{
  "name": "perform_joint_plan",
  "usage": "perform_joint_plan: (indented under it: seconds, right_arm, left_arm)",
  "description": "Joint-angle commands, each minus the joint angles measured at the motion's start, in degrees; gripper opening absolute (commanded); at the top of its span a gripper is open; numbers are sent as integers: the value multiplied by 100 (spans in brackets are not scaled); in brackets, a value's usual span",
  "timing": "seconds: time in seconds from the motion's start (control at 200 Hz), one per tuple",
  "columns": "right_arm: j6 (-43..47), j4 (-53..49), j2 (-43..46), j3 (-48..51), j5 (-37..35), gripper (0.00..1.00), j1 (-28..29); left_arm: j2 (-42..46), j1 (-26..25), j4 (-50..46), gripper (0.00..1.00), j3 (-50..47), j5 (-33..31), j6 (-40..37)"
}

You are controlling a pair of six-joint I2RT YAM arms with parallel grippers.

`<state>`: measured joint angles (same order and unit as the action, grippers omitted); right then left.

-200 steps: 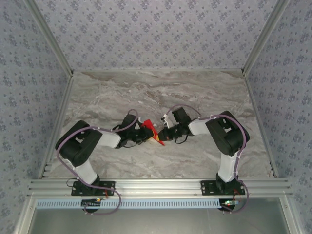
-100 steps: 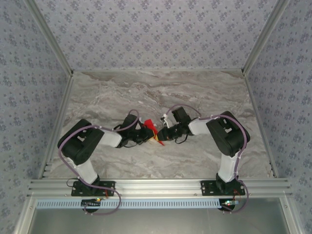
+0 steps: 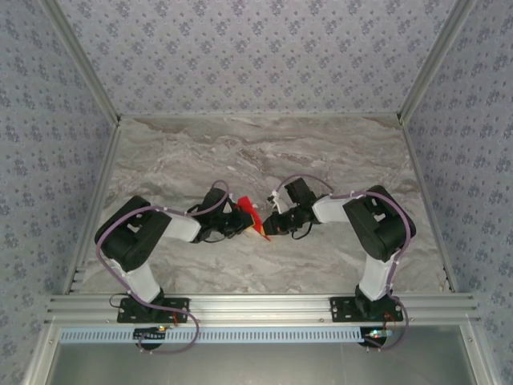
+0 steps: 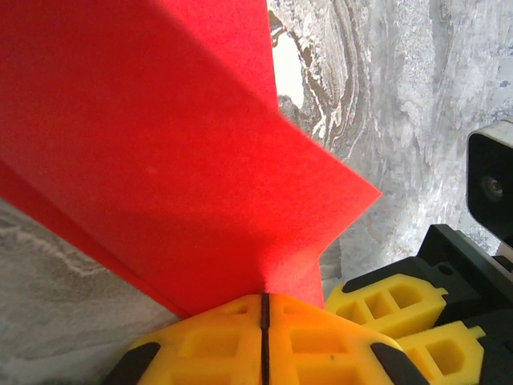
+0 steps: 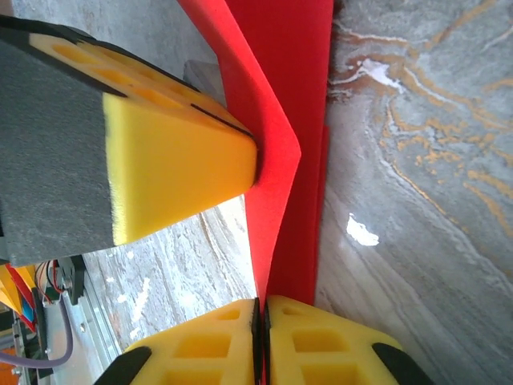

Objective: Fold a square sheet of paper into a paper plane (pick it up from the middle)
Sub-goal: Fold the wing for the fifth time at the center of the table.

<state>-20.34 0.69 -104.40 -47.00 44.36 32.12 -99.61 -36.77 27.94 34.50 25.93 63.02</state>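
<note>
L gripper (image 4: 264,303) at 9 o'clock of paper (image 3: 250,215), R gripper (image 5: 258,309) at 3, L clamped shut on it, R slightly open around it; you needed even tension, no twist.

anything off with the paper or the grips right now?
Nothing torn or dropped. The red paper is pinched in the left gripper and lies between the slightly open fingers of the right gripper. In the right wrist view it kinks sideways just past the grip, and in the left wrist view its folded layers splay apart instead of lying flat.
</note>
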Motion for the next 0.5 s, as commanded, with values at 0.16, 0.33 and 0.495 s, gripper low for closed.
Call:
perform_joint_plan:
  seconds: [0.16, 0.33, 0.495]
  right_arm:
    - [6, -545, -405, -52, -270, 7, -3]
    - [-7, -682, -76, -70, -261, 12, -14]
    - [140, -958, 174, -13, -279, 15, -39]
  left_arm:
    - [-196, -26, -471, 9, 186, -160, -100]
    - [-207, -26, -726, 8, 226, -248, -97]
    - [-213, -27, -1050, 8, 301, -358, -106]
